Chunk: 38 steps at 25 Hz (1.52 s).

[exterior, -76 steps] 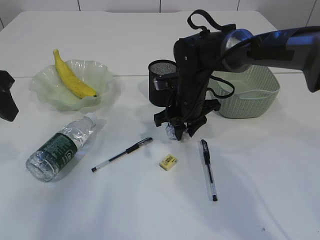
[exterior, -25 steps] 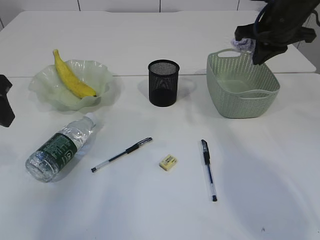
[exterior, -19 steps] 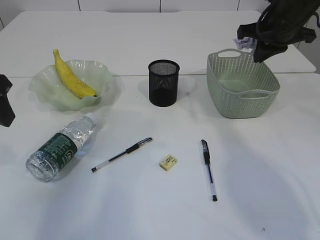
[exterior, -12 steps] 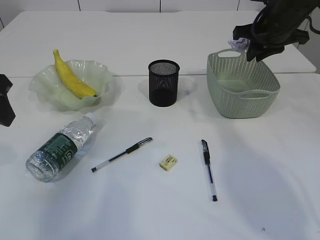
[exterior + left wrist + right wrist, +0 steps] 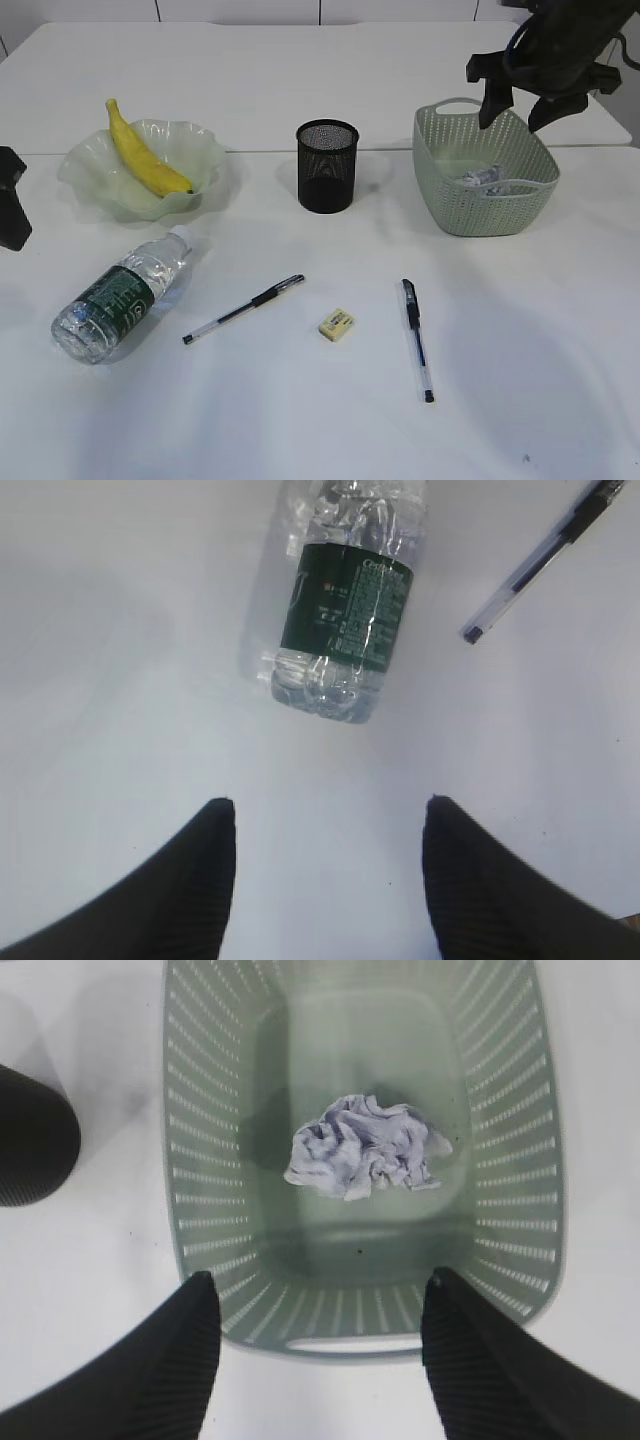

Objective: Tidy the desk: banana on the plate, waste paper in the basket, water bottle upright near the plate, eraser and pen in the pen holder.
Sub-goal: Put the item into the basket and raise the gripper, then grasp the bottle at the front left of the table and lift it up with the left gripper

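Nearest on the desk (image 5: 300,430): a pen (image 5: 417,338) lying lengthwise, right of centre, w/ the pale yellow eraser (image 5: 336,324) just left of it, apart. Further left a 2nd pen (image 5: 243,309) lies at a slant. The water bottle (image 5: 120,292) is on its side at left, cap pointing toward the plate (image 5: 215,152); left wrist view shows its base end facing the left gripper (image 5: 328,810), whose jaws are spread & empty above bare desk, well short of the bottle.

Mid-row: banana (image 5: 143,152) lies in the pale green ruffled plate, far left. Black mesh pen holder (image 5: 327,166) upright at centre, nothing seen in it. Sage-green basket (image 5: 440,160) at right, w/ the waste paper (image 5: 365,1146) lying on its floor, roughly central.

Farthest: right gripper (image 5: 522,105) hangs above the basket's back rim, jaws spread wide, holding nothing; wrist view looks straight down into the basket between the 2 fingers.
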### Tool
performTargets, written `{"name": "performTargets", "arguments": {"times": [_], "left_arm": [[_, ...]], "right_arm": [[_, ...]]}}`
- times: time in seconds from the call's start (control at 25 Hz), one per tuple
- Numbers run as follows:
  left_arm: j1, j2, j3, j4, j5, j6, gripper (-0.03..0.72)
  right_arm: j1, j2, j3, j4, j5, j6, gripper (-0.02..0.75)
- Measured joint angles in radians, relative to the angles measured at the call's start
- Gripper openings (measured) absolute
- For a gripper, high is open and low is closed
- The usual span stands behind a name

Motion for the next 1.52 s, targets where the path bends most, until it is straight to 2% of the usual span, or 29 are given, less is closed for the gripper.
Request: {"name": "performTargets", "arguments": {"times": [0.4, 0.56, 0.76, 0.92, 1.24, 1.36, 1.52], "left_arm": [[0.0, 0.0, 0.0, 0.006, -0.011, 0.0, 0.411], [0.0, 0.0, 0.0, 0.008, -0.018, 0.0, 0.409], [0.0, 0.0, 0.0, 0.014, -0.026, 0.0, 0.407], [0.0, 0.0, 0.0, 0.018, -0.034, 0.0, 0.407], [0.0, 0.0, 0.0, 0.098, -0.06, 0.031, 0.411], [-0.01, 0.012, 0.0, 0.07, -0.066, 0.084, 0.474], [-0.073, 0.063, 0.0, 0.06, -0.096, 0.104, 0.58]], "right_arm": [[0.0, -0.139, -0.05, 0.059, 0.21, -0.048, 0.473], [0.0, -0.188, -0.021, 0.06, 0.233, -0.072, 0.473], [0.004, -0.302, 0.121, 0.066, 0.24, -0.097, 0.473], [0.029, -0.425, 0.296, 0.066, 0.24, -0.132, 0.473], [0.058, -0.657, 0.664, 0.071, 0.224, -0.158, 0.473], [0.058, -0.712, 0.745, 0.068, 0.2, -0.16, 0.473], [0.058, -0.729, 0.775, 0.068, 0.167, -0.16, 0.473]]}}
